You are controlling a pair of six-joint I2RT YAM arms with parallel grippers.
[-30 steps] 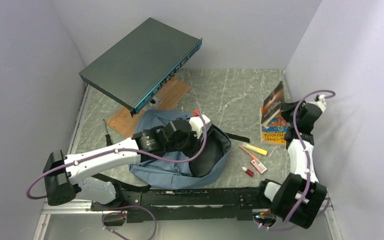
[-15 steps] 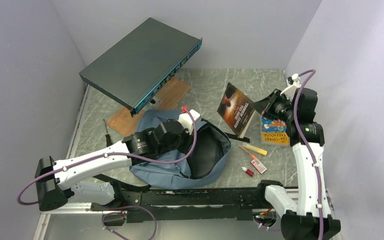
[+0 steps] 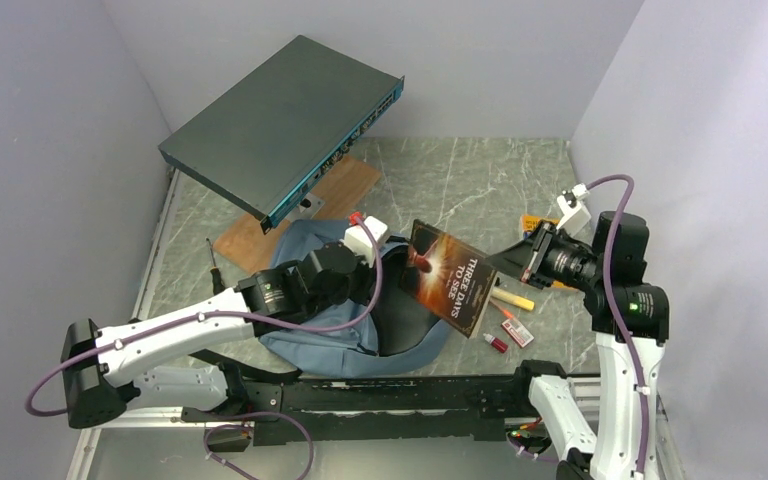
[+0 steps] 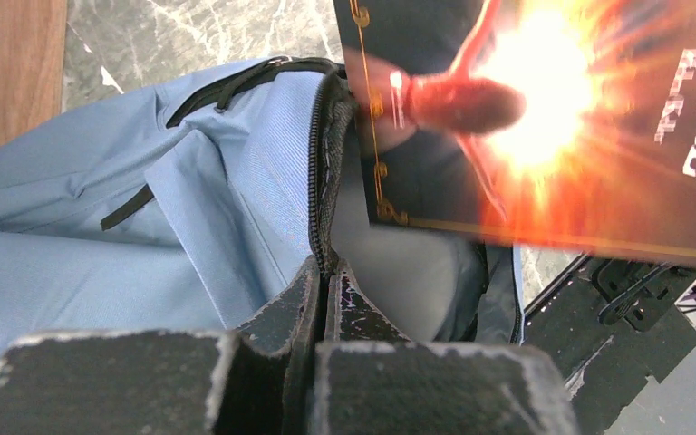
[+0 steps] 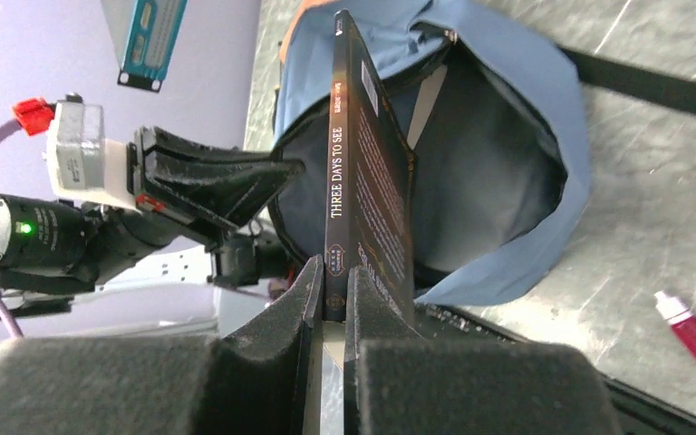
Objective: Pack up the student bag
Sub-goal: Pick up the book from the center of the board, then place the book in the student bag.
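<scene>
Nearest me, at the table's near centre, the student bag [image 3: 310, 348] lies with its mouth gaping toward the right. My left gripper [image 4: 326, 275] is pressed together on the zipper edge, holding it up. Just beyond, my right gripper [image 5: 331, 269] pinches a book [image 3: 450, 280] by one edge, its long axis slanting down-right. The mouth sits left of and below that claw, so I judge the right arm must feed it in.
</scene>
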